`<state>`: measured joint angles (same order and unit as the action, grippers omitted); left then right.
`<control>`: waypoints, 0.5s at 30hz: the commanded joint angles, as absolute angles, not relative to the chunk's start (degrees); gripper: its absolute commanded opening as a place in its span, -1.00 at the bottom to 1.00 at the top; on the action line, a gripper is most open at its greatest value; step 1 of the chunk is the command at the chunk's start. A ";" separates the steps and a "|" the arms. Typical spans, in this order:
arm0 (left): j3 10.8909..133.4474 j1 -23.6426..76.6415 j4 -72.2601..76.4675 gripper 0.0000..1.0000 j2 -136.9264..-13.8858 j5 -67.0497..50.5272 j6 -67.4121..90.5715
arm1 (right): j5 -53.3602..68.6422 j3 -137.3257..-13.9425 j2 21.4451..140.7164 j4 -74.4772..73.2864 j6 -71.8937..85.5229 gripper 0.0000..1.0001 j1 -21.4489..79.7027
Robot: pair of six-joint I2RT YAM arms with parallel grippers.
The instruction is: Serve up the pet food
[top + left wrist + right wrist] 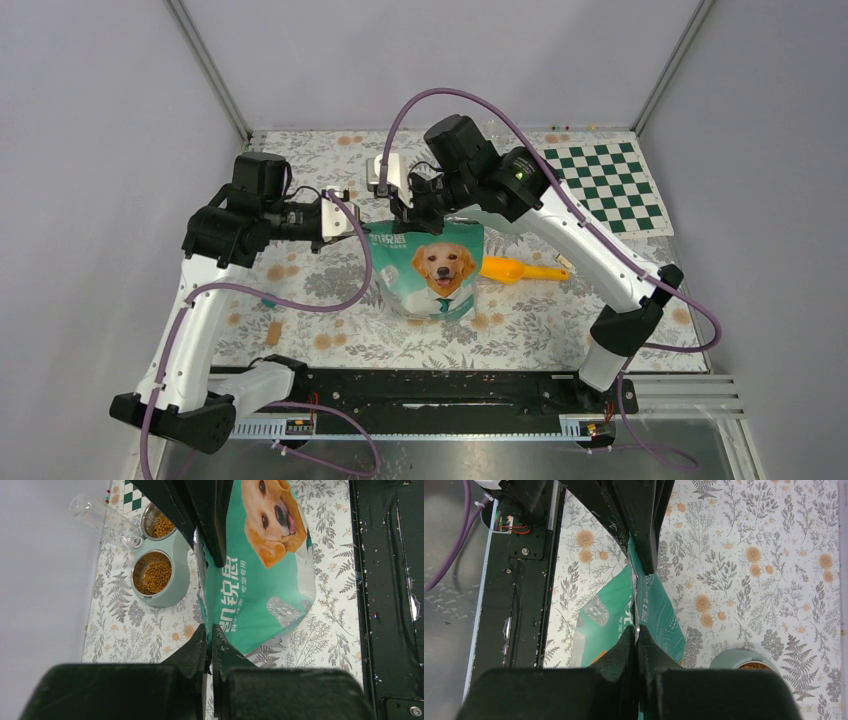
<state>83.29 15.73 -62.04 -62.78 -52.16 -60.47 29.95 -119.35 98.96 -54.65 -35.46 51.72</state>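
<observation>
The teal bag with the dog picture [432, 270] stands mid-table. My left gripper [360, 228] is shut on the left end of its top edge, seen close in the left wrist view [210, 632]. My right gripper [405, 218] is shut on the same edge a little to the right, seen close in the right wrist view [636, 632]. The pet food [152, 576] is brown kibble lying in two steel bowls of a pale green feeder [177, 587] behind the bag. A sliver of kibble [751, 666] shows in the right wrist view. The feeder is partly hidden in the top view.
A yellow-orange scoop [515, 270] lies on the floral mat right of the bag. A checkerboard mat [605, 185] lies at the back right. A clear glass container [102, 516] lies beside the feeder near the wall. A black rail [420, 390] runs along the near edge.
</observation>
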 commanded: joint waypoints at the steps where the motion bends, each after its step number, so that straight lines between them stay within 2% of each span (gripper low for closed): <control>1: 85.48 14.34 -59.28 -1.00 -60.34 -56.93 -62.92 | 30.21 -121.24 98.95 -54.33 -34.73 -1.00 52.12; 5: 84.80 14.08 -58.49 -1.00 -59.69 -56.59 -62.49 | 28.62 -121.48 98.22 -54.34 -34.44 -0.98 52.12; 8: 84.68 14.08 -58.53 -1.00 -59.60 -55.88 -62.49 | 26.83 -121.31 96.97 -55.29 -35.21 -0.46 52.12; 9: 84.72 14.13 -58.51 -1.00 -59.60 -55.84 -62.41 | 26.28 -121.28 96.61 -56.16 -35.78 -0.38 52.09; 15: 84.70 14.07 -58.42 -1.00 -59.53 -55.67 -62.44 | 22.40 -123.53 96.24 -63.99 -38.64 -0.35 51.58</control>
<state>83.20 14.96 -62.57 -62.33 -52.69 -60.66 26.24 -120.44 98.72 -58.06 -36.53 51.83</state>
